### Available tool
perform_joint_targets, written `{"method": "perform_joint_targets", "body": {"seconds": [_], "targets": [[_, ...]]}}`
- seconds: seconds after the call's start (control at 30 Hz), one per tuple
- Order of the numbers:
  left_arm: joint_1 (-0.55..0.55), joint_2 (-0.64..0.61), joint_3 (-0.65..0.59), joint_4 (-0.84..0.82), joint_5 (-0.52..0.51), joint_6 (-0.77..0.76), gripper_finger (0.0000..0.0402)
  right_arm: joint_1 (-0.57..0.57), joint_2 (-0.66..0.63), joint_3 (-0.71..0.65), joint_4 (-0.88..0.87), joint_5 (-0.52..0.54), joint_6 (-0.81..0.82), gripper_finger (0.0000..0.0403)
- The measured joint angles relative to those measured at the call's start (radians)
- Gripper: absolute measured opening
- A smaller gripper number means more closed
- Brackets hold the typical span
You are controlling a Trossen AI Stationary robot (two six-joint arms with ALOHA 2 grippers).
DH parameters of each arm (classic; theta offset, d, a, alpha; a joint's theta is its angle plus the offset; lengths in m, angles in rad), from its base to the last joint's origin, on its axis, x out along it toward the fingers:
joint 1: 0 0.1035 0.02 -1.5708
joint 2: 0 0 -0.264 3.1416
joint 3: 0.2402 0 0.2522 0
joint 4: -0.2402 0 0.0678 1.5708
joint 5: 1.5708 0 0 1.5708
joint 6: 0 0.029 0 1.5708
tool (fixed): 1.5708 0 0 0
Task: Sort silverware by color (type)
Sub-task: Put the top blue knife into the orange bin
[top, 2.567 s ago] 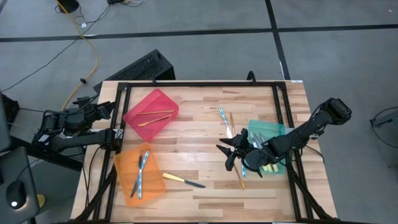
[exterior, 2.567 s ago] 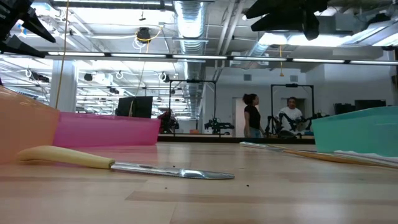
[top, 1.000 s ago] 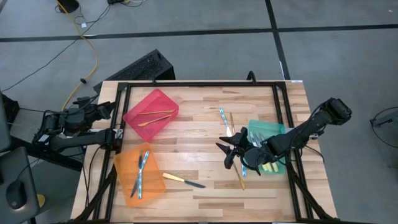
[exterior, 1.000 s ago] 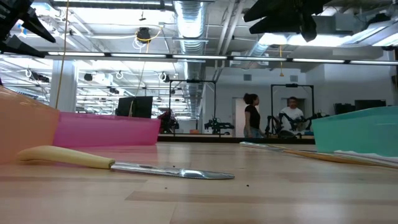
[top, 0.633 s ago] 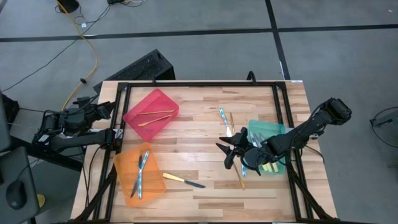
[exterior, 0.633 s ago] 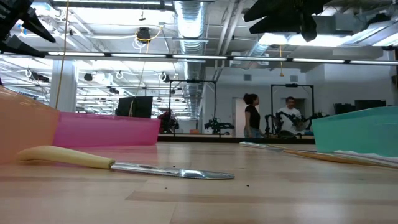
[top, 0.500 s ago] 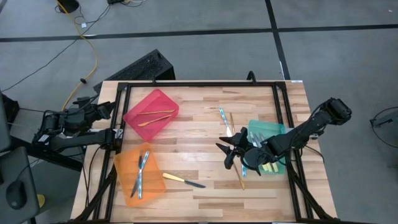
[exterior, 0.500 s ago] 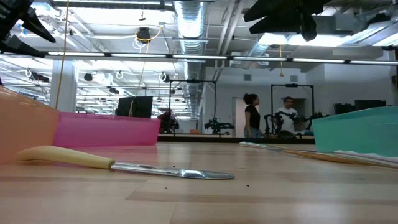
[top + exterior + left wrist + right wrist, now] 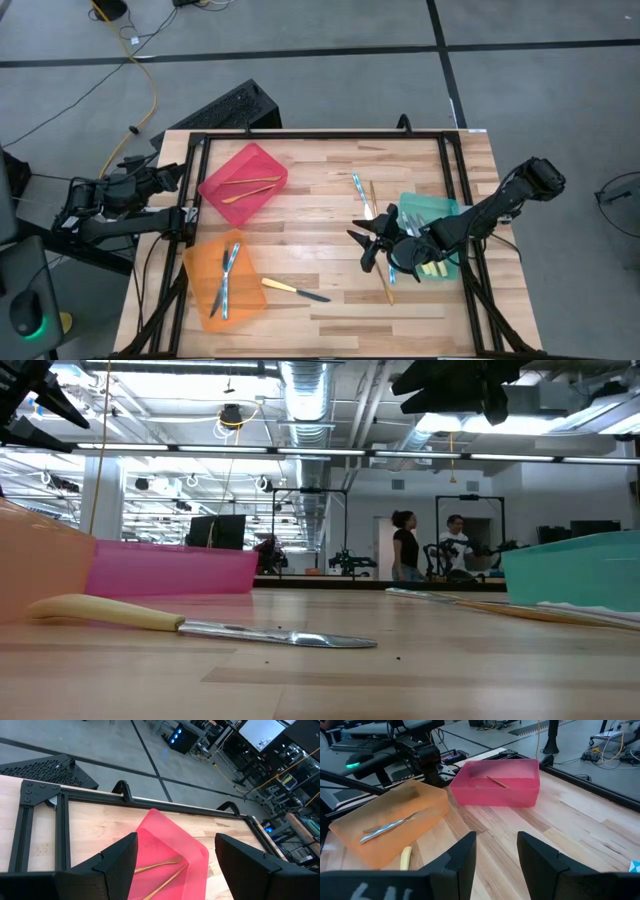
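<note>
My right pincer (image 9: 366, 245) hovers part-open and empty above the table (image 9: 320, 200); a gold piece (image 9: 383, 275) lies just beside it.

The right gripper (image 9: 372, 244) covers part of the blue cutlery (image 9: 391, 272) beside the green bin (image 9: 438, 208), which holds yellow-handled cutlery, and the low view crops that bin's right end.

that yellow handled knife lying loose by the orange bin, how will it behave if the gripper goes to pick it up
The yellow-handled knife lies flat on the wooden table, so fingers may struggle to get under it. Its shiny blade looks slippery and may slide rather than lift. It looks slim and rigid, so probably light and not floppy.
</note>
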Motion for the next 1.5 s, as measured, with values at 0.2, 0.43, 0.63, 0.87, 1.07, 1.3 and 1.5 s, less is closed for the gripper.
{"method": "perform_joint_targets", "body": {"seconds": [0.2, 0.43, 0.63, 0.87, 1.07, 1.3, 1.5], "targets": [[0.0, 0.0, 0.0, 0.0, 0.0, 0.0, 0.0247, 0.0, 0.0, 0.0, 0.014, 0.001, -0.029, 0.0166], [0.0, 0.0, 0.0, 0.0, -0.003, 0.0, 0.0247, 0.0, 0.0, 0.0, 0.1, 0.001, -0.131, 0.0166], [0.0, 0.0, 0.0, 0.0, -0.003, -0.001, 0.0247, 0.0, 0.0, 0.0, 0.125, -0.026, -0.157, 0.0166], [0.0, 0.0, 0.0, 0.0, -0.009, -0.001, 0.0247, -0.013, 0.0, 0.0, 0.152, -0.05, -0.163, 0.0166], [0.0, 0.0, 0.0, 0.0, -0.01, -0.001, 0.0247, -0.042, 0.0, 0.0, 0.197, -0.104, -0.211, 0.0166], [0.0, 0.0, 0.0, 0.0, -0.011, -0.002, 0.0247, -0.086, 0.069, -0.001, 0.301, -0.189, -0.262, 0.0166], [0.0, 0.0, 0.0, 0.0, -0.011, -0.002, 0.0247, -0.097, 0.215, 0.008, 0.507, -0.282, -0.337, 0.0166]]}}
